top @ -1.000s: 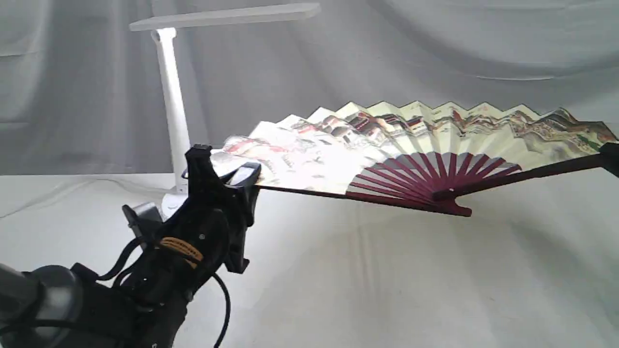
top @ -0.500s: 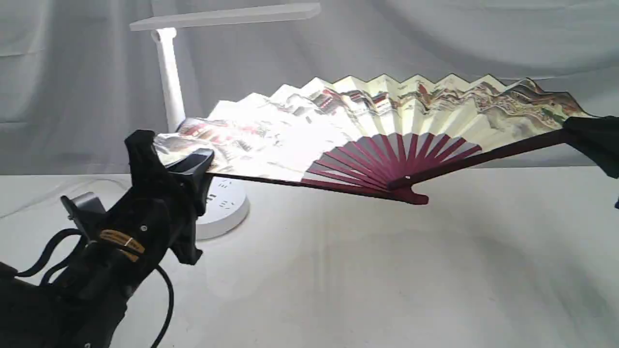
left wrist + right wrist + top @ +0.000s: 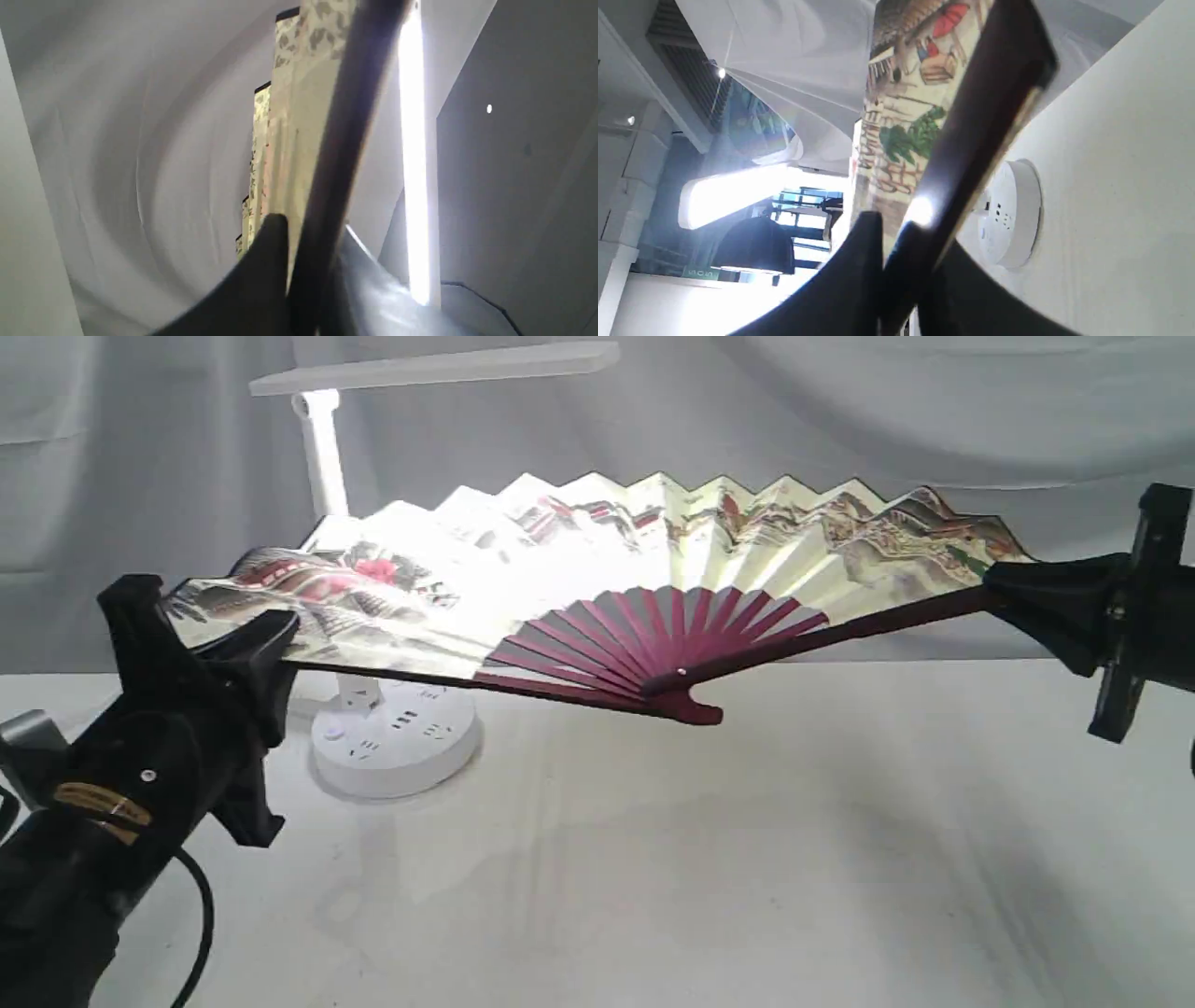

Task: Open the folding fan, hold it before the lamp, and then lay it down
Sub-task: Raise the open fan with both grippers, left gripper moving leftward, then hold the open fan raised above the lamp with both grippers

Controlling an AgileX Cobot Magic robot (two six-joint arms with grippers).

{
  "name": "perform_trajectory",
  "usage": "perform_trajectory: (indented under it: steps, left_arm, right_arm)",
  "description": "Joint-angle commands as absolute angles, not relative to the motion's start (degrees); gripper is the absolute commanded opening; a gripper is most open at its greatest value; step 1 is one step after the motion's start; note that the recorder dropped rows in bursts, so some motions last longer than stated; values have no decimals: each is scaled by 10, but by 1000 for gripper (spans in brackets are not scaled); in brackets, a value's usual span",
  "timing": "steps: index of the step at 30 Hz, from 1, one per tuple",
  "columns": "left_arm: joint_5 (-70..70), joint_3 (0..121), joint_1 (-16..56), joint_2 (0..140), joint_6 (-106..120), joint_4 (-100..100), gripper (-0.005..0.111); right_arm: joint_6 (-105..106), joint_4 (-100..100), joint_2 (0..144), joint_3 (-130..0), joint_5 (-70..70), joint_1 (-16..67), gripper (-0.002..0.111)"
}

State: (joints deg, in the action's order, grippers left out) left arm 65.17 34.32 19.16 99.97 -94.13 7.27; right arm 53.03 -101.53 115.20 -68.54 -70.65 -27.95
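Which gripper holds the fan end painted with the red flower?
The left gripper, near the lamp; the red flower on the folding fan lies next to it. The right gripper holds the end with green foliage.

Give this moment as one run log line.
folding fan: open, airborne | left gripper: shut on one guard | right gripper: shut on other guard | lamp: behind fan

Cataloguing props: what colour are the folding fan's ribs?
The folding fan's ribs are dark maroon; exterior view shows them best.

Cream folding fan [image 3: 597,560] painted with buildings, perhaps red flowers; maroon ribs; white lamp [image 3: 397,747].
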Motion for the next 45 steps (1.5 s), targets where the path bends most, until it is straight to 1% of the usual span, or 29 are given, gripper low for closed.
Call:
perform_trajectory:
  steps: [1,4,11,15,39,45]
  left_arm:
    - [700,340,172,971,-975,125,0]
    - [700,336,161,961,-976,124,0]
    - [700,335,133,952,-992,125,0]
    - [700,335,119,951,-1014,125,0]
    - [700,335,119,917,-1020,132,0]
    - [700,335,119,917,-1019,132,0]
  right_arm:
    - [569,-999,1149,-695,-676,-251,0]
    - [557,-999,1149,-712,-666,-222,0]
    - [527,-999,1149,-760,-645,-188,0]
    - [509,-999,1149,-775,-644,-188,0]
    - [493,-999,1141,-781,-656,-188,0]
    - [490,-999,1114,-781,-639,-188,0]
